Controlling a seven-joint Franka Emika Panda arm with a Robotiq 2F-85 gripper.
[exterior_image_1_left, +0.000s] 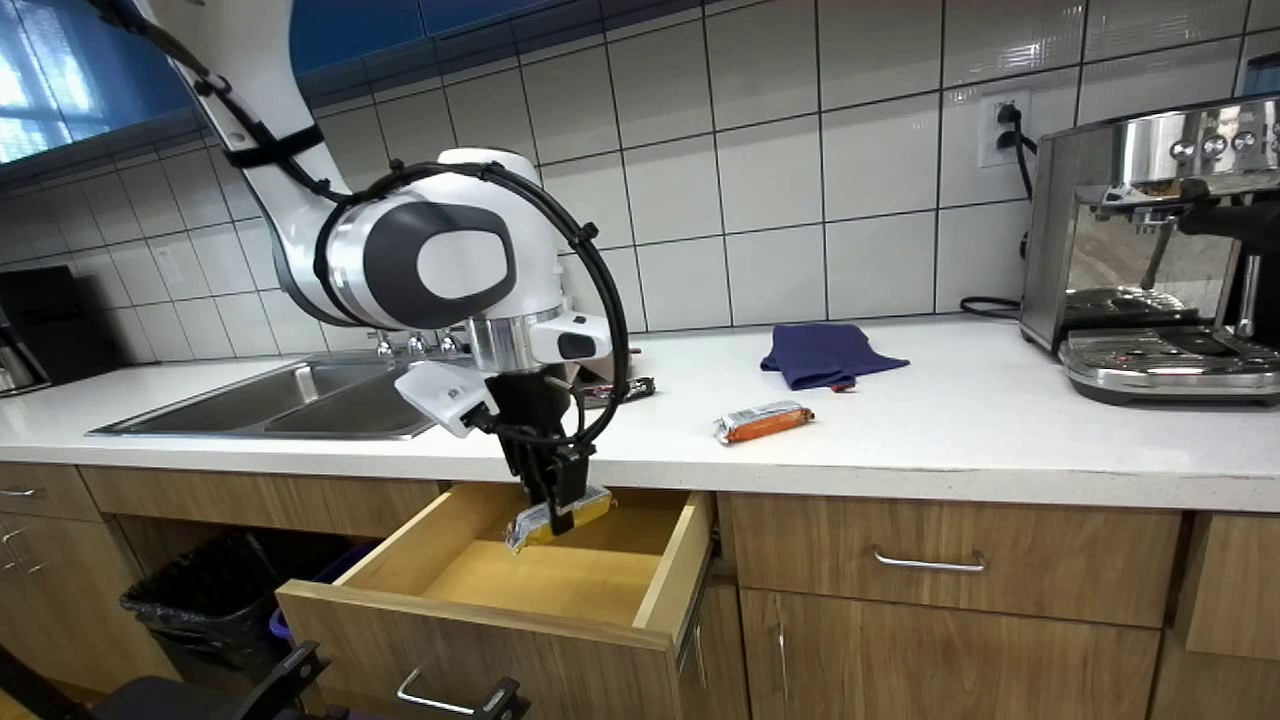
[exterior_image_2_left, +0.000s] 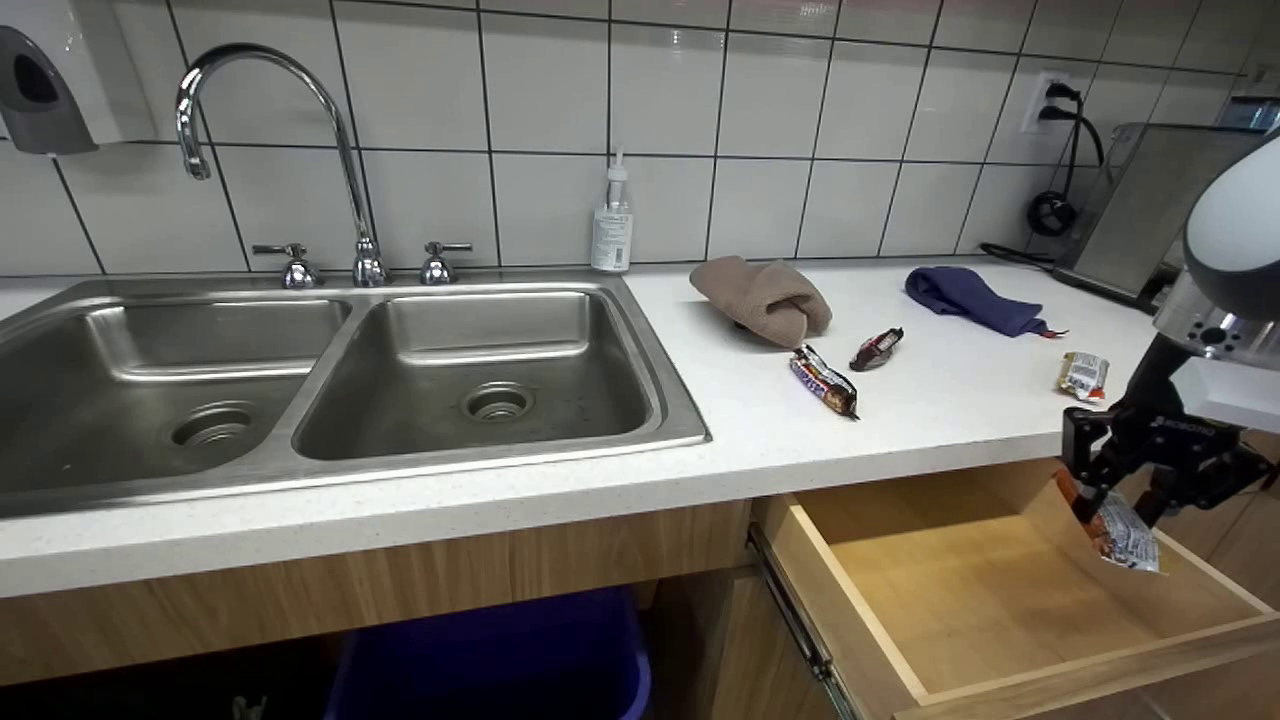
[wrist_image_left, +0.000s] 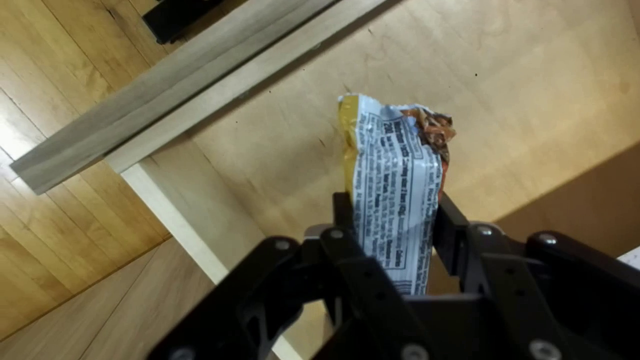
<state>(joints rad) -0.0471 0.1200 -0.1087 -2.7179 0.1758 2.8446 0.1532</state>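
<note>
The bar (wrist_image_left: 395, 170) is clamped by its sides in the hand (exterior_image_2_left: 1118, 508), which stands part-way closed above the pulled-out drawer (exterior_image_1_left: 560, 590). The hand points down, in front of the table (exterior_image_1_left: 1000, 440). On the table lie another bar (exterior_image_1_left: 765, 422), a blue cloth (exterior_image_1_left: 830, 353), a dark bar (exterior_image_2_left: 826, 382), a dark packet (exterior_image_2_left: 877, 350) and a brown cloth (exterior_image_2_left: 765, 300) beside the sink (exterior_image_2_left: 660, 380)

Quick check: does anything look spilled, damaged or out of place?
Nothing looks spilled. The snack bar in the gripper is crumpled at one end. Odder: a small red thing shows at the edge of the navy cloth, as if something lies partly covered; too small to identify.
</note>
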